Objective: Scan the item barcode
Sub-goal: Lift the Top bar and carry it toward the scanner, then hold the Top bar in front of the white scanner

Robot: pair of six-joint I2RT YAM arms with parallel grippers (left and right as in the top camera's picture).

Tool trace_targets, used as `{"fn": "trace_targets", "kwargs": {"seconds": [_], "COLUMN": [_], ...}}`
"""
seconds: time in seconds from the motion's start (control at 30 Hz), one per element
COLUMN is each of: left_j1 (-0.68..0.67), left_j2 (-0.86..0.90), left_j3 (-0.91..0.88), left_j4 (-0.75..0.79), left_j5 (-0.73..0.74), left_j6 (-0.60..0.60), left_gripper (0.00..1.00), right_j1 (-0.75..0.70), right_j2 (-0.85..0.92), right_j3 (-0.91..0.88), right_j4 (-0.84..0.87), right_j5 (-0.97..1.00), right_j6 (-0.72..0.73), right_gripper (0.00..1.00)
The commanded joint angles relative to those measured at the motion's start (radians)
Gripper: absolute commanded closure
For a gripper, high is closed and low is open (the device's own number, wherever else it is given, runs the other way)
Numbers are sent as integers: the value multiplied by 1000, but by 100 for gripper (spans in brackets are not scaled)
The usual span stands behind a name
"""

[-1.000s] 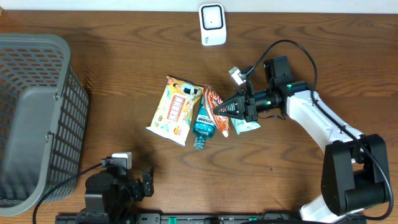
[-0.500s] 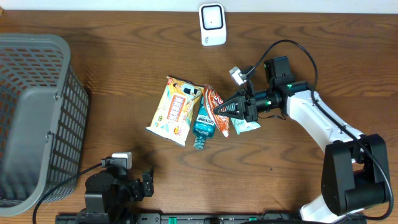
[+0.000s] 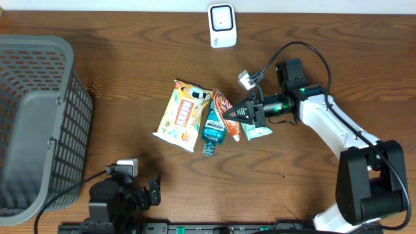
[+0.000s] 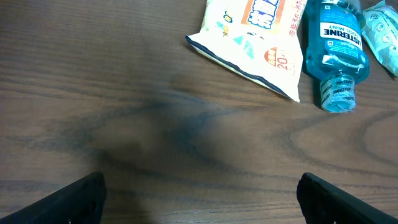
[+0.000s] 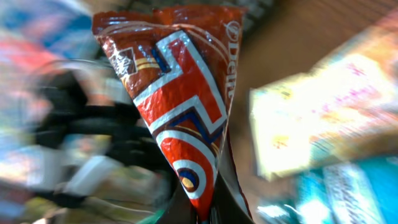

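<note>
Beside the red packet (image 3: 221,102) lie a mouthwash bottle (image 3: 212,129) and yellow bag (image 3: 182,116).

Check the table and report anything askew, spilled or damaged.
Nothing looks spilled or damaged. The mouthwash bottle lies on its side, crowded between the snack bag and the red cone packet, which the right gripper pinches.
</note>
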Motion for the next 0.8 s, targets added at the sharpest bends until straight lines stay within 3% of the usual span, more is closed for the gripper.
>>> {"fn": "trace_targets", "kwargs": {"seconds": [0.0,0.2,0.43,0.77], "left_j1": [-2,-2,-2,-2], "left_j2": [-2,-2,-2,-2], "left_j3": [-9,-9,-9,-9], "left_j4": [-32,-32,-32,-32], "left_j5": [-2,-2,-2,-2], "left_j6": [-5,-5,-5,-5], "left_gripper": [2,2,2,2], "right_j1": [16,36,90,117], "right_j2": [-13,-13,35,386], "right_j3": [3,92,283,757], "right_j4": [-1,-4,-27,-130], "right_j5": [370,613,967,1252], "right_j6": [126,233,232,234], "right_gripper": [99,99,99,99]}}
